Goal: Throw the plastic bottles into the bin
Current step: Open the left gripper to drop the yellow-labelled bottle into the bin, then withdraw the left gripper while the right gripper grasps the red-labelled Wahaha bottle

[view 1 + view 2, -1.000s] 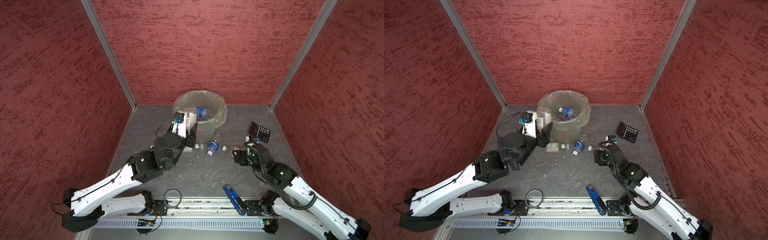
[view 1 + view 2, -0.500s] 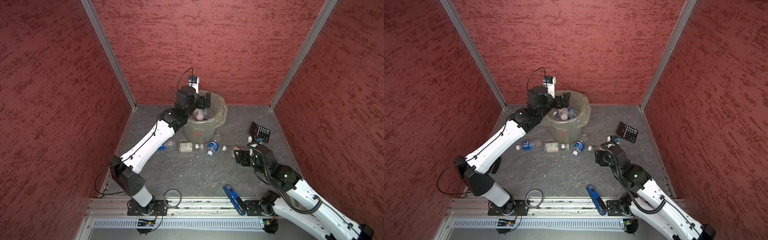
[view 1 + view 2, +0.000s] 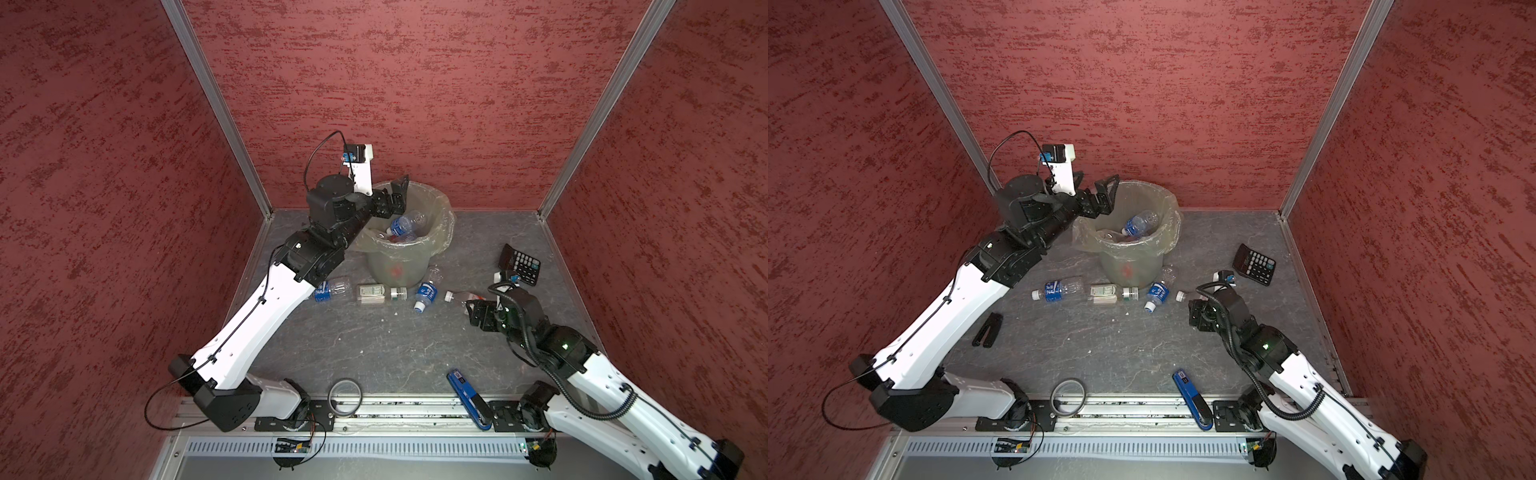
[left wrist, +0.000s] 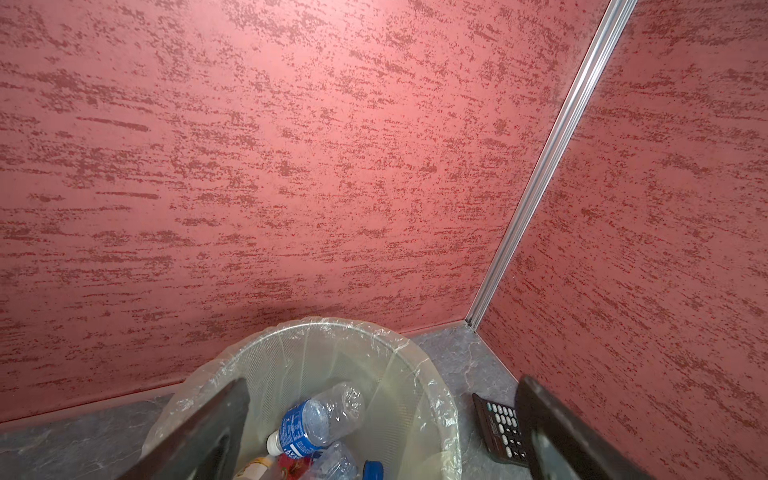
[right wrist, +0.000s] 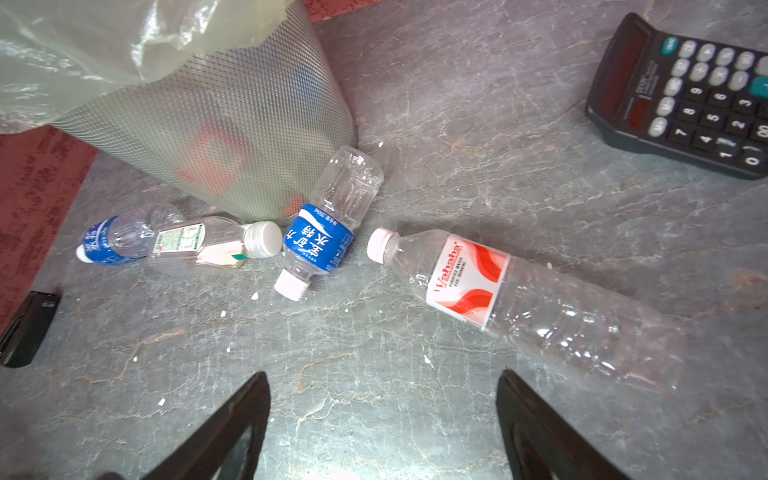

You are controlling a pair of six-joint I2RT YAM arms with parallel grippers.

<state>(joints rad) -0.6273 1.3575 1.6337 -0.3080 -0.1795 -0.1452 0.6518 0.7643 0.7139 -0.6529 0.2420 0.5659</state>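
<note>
The bin (image 3: 446,220) (image 3: 1173,226) (image 5: 249,124) stands at the back, lined with a clear bag. My left gripper (image 3: 395,195) (image 3: 1106,195) (image 4: 382,379) hangs open and empty over its rim (image 4: 332,322). Inside lie several bottles, a blue-labelled one (image 3: 405,224) (image 4: 316,419) on top. On the floor by the bin's foot lie a blue-labelled bottle (image 3: 1057,289) (image 5: 112,239), a square clear bottle (image 3: 1111,293) (image 5: 208,245) and another blue-labelled bottle (image 3: 428,291) (image 5: 328,232). A red-and-white-labelled bottle (image 5: 498,286) (image 3: 1183,296) lies just ahead of my right gripper (image 3: 478,318) (image 5: 381,374), which is open, empty and low over the floor.
A black calculator (image 3: 521,264) (image 5: 685,95) lies at the back right. A blue-and-black stapler-like tool (image 3: 1192,399) and a tape ring (image 3: 1068,397) lie near the front rail. A flat black object (image 3: 988,330) lies on the left. Red walls close in three sides.
My left arm rose a little from already high at the bin's front and its jaws opened. The right gripper widened a little and barely moved.
</note>
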